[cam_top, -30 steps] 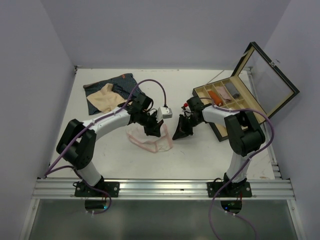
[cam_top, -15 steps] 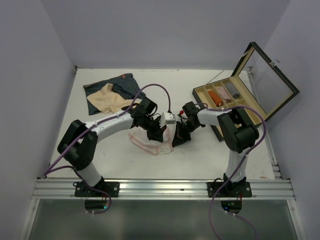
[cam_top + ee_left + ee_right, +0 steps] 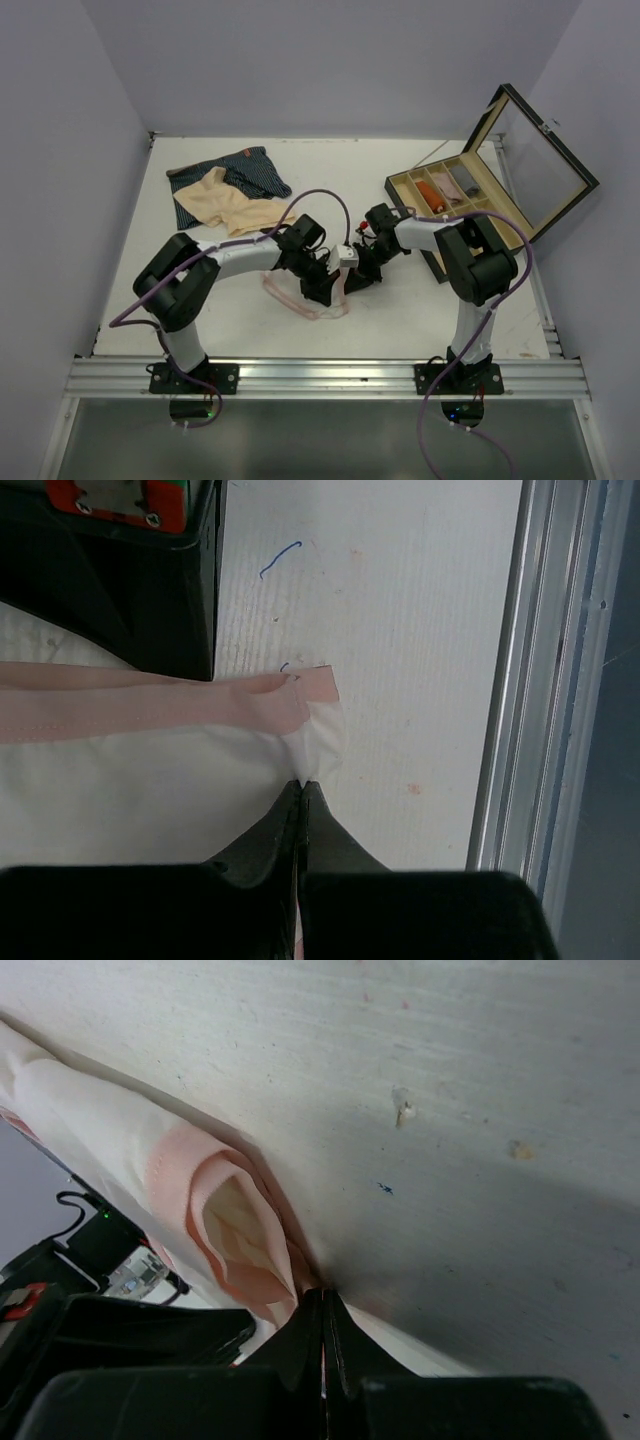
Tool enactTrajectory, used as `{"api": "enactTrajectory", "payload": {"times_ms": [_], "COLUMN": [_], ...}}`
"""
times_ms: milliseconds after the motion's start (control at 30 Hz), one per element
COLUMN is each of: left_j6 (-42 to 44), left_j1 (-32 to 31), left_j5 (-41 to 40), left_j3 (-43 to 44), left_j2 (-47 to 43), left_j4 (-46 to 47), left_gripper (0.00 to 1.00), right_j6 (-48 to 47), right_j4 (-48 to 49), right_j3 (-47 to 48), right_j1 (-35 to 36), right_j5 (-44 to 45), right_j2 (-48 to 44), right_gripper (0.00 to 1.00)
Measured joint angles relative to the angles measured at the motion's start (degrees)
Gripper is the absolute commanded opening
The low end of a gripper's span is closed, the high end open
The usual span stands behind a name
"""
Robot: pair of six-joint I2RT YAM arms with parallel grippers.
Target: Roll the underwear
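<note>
**Pink pair pinched, middle of bench**

Left claw and right claw, each closed tight, grip its edges. Beige pair lies on navy pair at the far left corner.

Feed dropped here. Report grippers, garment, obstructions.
Left gripper shut on small pink-and-white cloth underwear corner. Right gripper shut on its pink-trimmed edge. Compartmented wooden box apart, nothing blocking.
</note>
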Motion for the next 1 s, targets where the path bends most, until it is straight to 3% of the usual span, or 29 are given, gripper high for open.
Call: {"api": "enactTrajectory", "payload": {"times_ms": [200, 400, 433, 533, 633, 767, 867, 1000], "left_j6": [-1.7, -2.5, -2.4, -1.7, -0.9, -0.7, -1.2, -2.6], "left_j1": [-0.5, -0.6, -0.6, -0.7, -0.8, -0.8, 0.6, 13.2], "left_j5": [1.1, 2.3, 2.5, 1.9, 0.7, -1.7, -2.5, 2.3], "left_j3": [-0.8, -0.9, -0.9, -1.1, -1.3, -0.5, 1.5, 4.8], "left_j2": [4.8, 4.8, 4.6, 2.7, -2.5, -12.7, -18.3, -18.4], "left_j4": [1.6, 2.3, 2.3, 2.5, 2.5, 2.4, 2.4, 0.4], "left_gripper": [0.04, 0.26, 0.38, 0.50, 0.54, 0.54, 0.47, 0.33], "right_j6": [-1.2, -7.2, -8.8, -13.2, -16.3, -18.3, -19.2, -20.5], "right_j4": [-1.1, -6.2, -7.1, -9.3, -10.8, -12.0, -11.8, -11.2], "right_j3": [0.9, 8.9, 11.0, 16.5, 20.8, 25.0, 28.0, 30.5], "right_j1": [-0.5, -5.9, -6.9, -8.5, -8.3, -7.7, -6.8, -3.3], "right_j5": [0.7, 2.9, 2.9, 2.6, 0.8, -2.2, -5.0, -8.7], "right_j2": [0.0, -0.1, -0.2, -0.7, -1.3, -1.3, -1.2, -0.5], "right_gripper": [0.00, 0.00, 0.00, 0.00, 0.04, 0.16, 0.20, 0.26]}}
